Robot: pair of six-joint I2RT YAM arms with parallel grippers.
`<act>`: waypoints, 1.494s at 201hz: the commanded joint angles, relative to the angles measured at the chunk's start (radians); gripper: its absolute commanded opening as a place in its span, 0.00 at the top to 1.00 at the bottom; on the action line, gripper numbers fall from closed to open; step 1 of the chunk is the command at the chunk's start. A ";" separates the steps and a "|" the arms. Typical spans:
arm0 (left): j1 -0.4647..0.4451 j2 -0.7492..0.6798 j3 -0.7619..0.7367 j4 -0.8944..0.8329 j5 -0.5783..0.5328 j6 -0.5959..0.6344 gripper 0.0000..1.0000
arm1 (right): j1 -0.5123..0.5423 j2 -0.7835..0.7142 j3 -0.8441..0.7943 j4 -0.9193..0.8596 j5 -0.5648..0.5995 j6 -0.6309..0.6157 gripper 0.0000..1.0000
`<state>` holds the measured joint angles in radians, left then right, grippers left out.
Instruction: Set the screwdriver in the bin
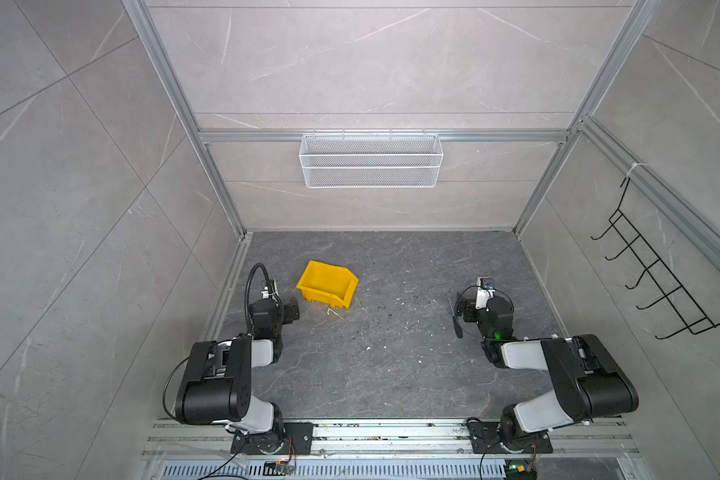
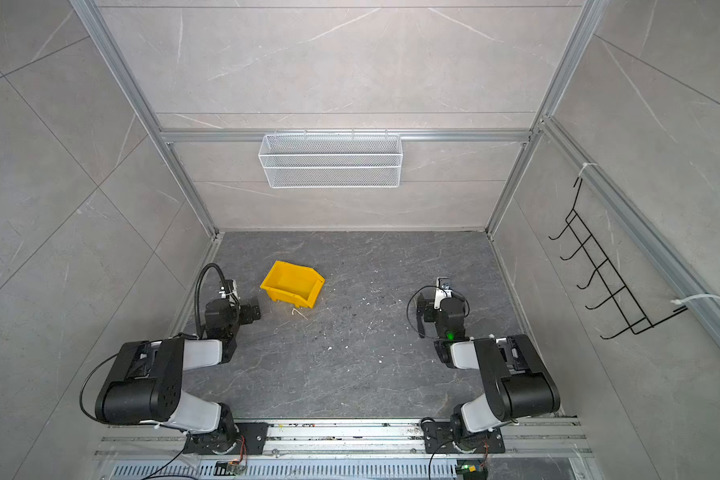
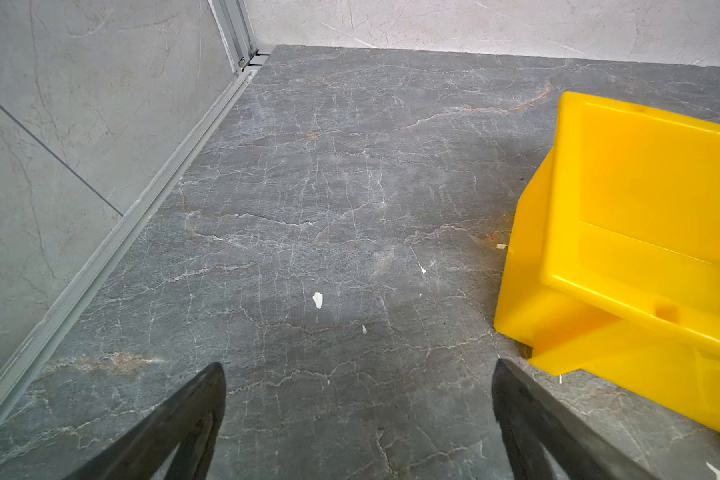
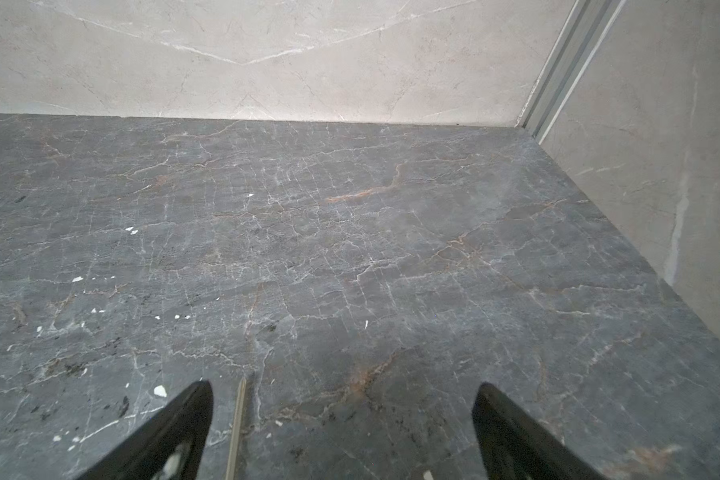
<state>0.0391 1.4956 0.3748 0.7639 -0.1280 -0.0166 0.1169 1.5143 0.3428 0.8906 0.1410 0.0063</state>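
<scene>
Taking the way the fingers pointed as twelve o'clock, the right arm's black parallel gripper [image 4: 344, 386] stood with its jaws spread wide over the dark grey, white-veined stone tabletop [image 4: 350, 249]. The thin grey metal shaft of the small slim screwdriver [image 4: 235, 428] lay between the fingers [image 4: 175, 432], just beside the nine-o'clock one and pointing towards twelve. Small white flecks [image 4: 160, 390] dotted the surface from nine to ten o'clock. A pale marbled wall [image 4: 267, 62] closed twelve o'clock; a silver aluminium corner post [image 4: 566, 62] rose at two.

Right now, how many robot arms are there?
2. The left arm sits on the left, beside the yellow bin; the right arm sits on the right, by the screwdriver. None seems hidden.
</scene>
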 commanded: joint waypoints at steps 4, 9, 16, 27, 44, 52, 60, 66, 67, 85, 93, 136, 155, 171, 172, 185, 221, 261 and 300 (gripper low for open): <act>0.001 -0.005 0.001 0.049 0.004 -0.005 0.00 | -0.004 0.004 0.014 -0.004 -0.011 -0.006 0.01; 0.001 -0.005 0.001 0.050 0.004 -0.005 0.00 | -0.003 0.004 0.014 -0.004 -0.011 -0.006 0.01; 0.001 -0.005 0.001 0.049 0.004 -0.005 0.00 | -0.003 0.004 0.014 -0.004 -0.011 -0.004 0.01; 0.001 -0.005 0.001 0.050 0.004 -0.004 0.00 | -0.003 0.004 0.014 -0.004 -0.011 -0.004 0.01; 0.001 -0.005 0.001 0.050 0.004 -0.005 0.00 | -0.003 0.004 0.014 -0.004 -0.011 -0.005 0.01; 0.001 -0.005 0.000 0.049 0.004 -0.004 0.00 | -0.003 0.004 0.013 -0.004 -0.012 -0.004 0.01; 0.001 -0.005 0.001 0.050 0.004 -0.003 0.00 | -0.003 0.004 0.013 -0.004 -0.011 -0.004 0.01; 0.001 -0.005 0.001 0.049 0.004 -0.005 0.00 | -0.003 0.004 0.013 -0.005 -0.012 -0.004 0.01; 0.002 -0.005 0.001 0.049 0.004 -0.005 0.00 | -0.003 0.004 0.013 -0.004 -0.011 -0.003 0.01; 0.001 -0.005 0.001 0.050 0.004 -0.005 0.00 | -0.003 0.004 0.013 -0.004 -0.012 -0.004 0.01; 0.001 -0.006 0.001 0.047 0.004 -0.008 0.00 | -0.003 0.004 0.013 -0.004 -0.012 -0.004 0.01; 0.003 -0.007 0.001 0.047 0.008 -0.007 0.00 | -0.003 0.004 0.013 -0.004 -0.012 -0.004 0.01; 0.003 -0.007 -0.001 0.050 0.007 -0.005 0.00 | -0.003 0.003 0.013 -0.002 -0.011 -0.004 0.01; 0.003 -0.007 -0.001 0.049 0.007 -0.006 0.00 | -0.003 0.002 0.013 -0.002 -0.012 -0.004 0.01; 0.003 -0.007 -0.001 0.051 0.007 -0.006 0.00 | -0.003 0.003 0.012 -0.001 -0.012 -0.005 0.01; 0.002 -0.010 -0.007 0.060 -0.005 -0.006 0.00 | -0.003 0.000 0.006 0.007 -0.014 -0.006 0.01; -0.003 -0.158 -0.022 -0.033 -0.024 -0.003 0.00 | -0.002 -0.117 -0.028 -0.021 -0.043 -0.022 0.01; -0.016 -0.401 0.051 -0.367 0.124 0.033 0.00 | -0.001 -0.366 -0.003 -0.319 -0.087 0.024 0.01; -0.143 -0.521 0.120 -0.557 0.227 0.129 0.00 | 0.015 -0.559 0.078 -0.658 -0.083 0.163 0.01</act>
<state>-0.0269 1.0180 0.4355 0.3664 -0.0040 0.0307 0.1181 1.0420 0.3542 0.5179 0.0620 0.0612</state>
